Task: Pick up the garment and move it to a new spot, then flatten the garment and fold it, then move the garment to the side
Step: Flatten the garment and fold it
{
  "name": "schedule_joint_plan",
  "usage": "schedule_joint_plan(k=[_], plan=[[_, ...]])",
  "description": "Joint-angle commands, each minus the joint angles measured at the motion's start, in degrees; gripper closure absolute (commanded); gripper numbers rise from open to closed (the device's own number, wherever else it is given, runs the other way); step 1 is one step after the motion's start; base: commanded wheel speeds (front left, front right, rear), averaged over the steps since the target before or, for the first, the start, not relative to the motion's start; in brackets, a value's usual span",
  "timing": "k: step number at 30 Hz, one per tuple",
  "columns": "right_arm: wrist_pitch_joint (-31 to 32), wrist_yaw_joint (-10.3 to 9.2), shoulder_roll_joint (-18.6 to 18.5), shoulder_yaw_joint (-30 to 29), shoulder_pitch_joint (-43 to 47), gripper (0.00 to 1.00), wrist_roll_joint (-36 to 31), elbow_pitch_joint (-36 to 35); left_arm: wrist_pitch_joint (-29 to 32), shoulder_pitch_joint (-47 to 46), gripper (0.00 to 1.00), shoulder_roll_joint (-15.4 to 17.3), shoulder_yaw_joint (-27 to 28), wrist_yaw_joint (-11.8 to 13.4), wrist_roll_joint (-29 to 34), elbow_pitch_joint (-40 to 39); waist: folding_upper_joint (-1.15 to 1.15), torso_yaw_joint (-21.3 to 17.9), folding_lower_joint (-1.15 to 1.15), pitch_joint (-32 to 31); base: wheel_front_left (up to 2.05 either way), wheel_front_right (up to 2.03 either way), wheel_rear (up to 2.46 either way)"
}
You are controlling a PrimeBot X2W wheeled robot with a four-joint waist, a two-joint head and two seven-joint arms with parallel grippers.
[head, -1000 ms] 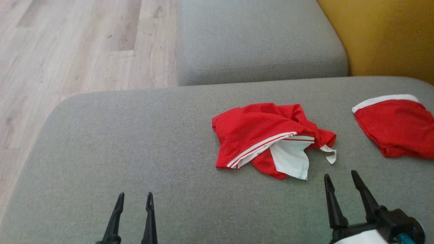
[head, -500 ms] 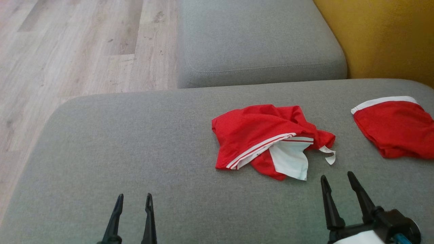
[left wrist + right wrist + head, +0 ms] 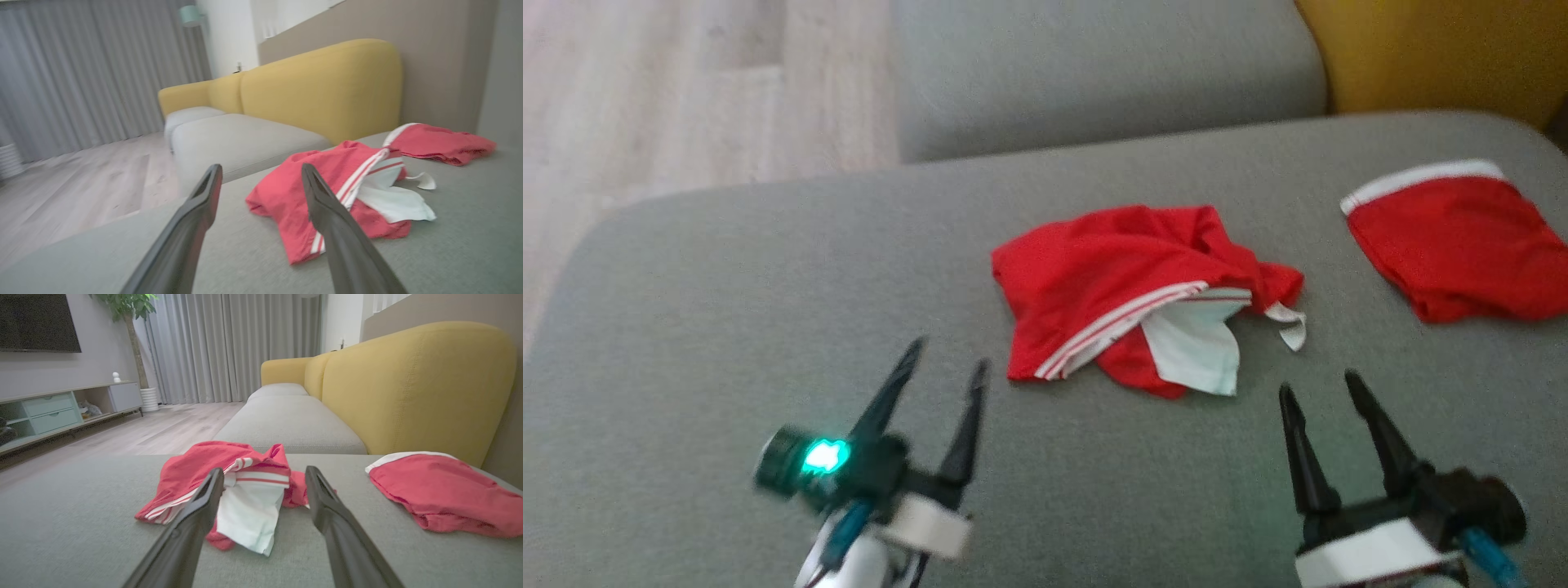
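A crumpled red garment [image 3: 1119, 278] with white stripes and a white inner panel lies on the grey sofa seat [image 3: 768, 286]. The left wrist view shows the garment [image 3: 286, 188] just beyond and right of the fingers; the right wrist view has the garment [image 3: 212, 465] straight ahead. My left gripper [image 3: 947, 359] hovers open to the garment's lower left, its tips a short way off the striped hem. My right gripper [image 3: 1319, 388] stands open below the garment's right end. Nothing is between either pair of fingers.
A second red piece with a white band [image 3: 1454, 245] lies at the seat's right. A further grey seat cushion [image 3: 1094, 73] and the yellow backrest [image 3: 1445, 49] lie behind. Wooden floor [image 3: 645, 98] is past the seat's left edge.
My left arm has swung forward toward the garment, its wrist now in view. The head camera has shifted, so the whole scene sits higher and more to the left. The garment lies unchanged.
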Motion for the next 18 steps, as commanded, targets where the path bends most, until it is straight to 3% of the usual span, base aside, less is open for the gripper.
schedule_joint_plan(k=[1,9,15,18], plan=[[-0.21,-0.04,-0.91,1.66,-4.38,0.00,0.29,-2.54,-0.54,-5.83,0.00,-0.35,-0.48,-1.23,1.25,0.40,0.00,-3.14,-0.01,3.69,0.00,0.00,0.00],[-0.21,-0.04,-0.60,3.21,-11.67,0.00,0.86,-4.76,-0.54,-25.46,0.00,-0.46,-12.90,-5.28,5.23,16.29,0.00,-10.17,-0.01,14.72,0.00,0.00,0.00],[-0.21,-0.04,-0.10,3.17,-14.66,0.00,1.17,-5.52,-0.54,-33.39,0.00,-0.48,-16.14,-5.29,6.24,23.61,0.00,-15.70,-0.01,19.07,0.00,0.00,0.00],[-0.21,-0.04,0.03,3.05,-14.85,0.00,1.27,-5.60,-0.54,-35.86,0.00,-0.44,-16.50,-3.69,6.62,25.68,0.00,-17.82,-0.01,20.28,0.00,0.00,0.00]])
